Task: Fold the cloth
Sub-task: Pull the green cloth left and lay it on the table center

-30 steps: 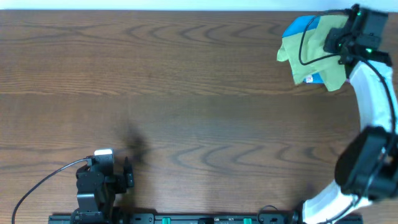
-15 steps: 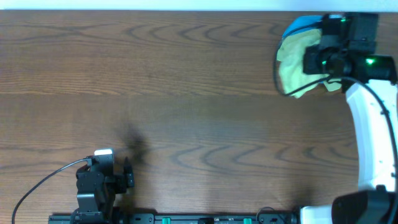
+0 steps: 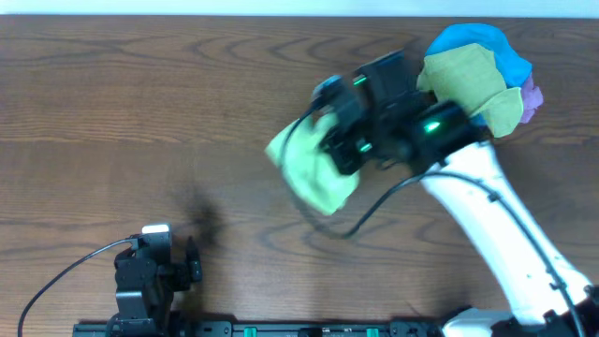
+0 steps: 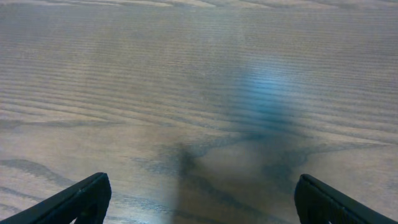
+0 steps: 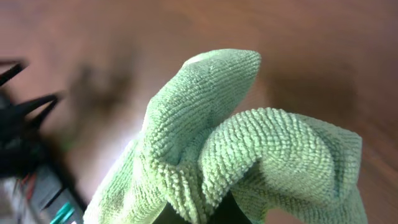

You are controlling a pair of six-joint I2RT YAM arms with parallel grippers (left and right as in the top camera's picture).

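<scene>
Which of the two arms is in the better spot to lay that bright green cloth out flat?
The right, most likely. The right gripper is shut on the lime-green cloth, holding it bunched near the middle of the table. The left gripper is open but sits at the near edge, well away.

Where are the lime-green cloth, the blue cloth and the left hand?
lime-green cloth (image 3: 307, 173), overhead view, bunched middle.
blue cloth (image 3: 468, 37), overhead view, upper part.
left hand (image 4: 202, 200), left wrist view, midway between fingertips.
</scene>
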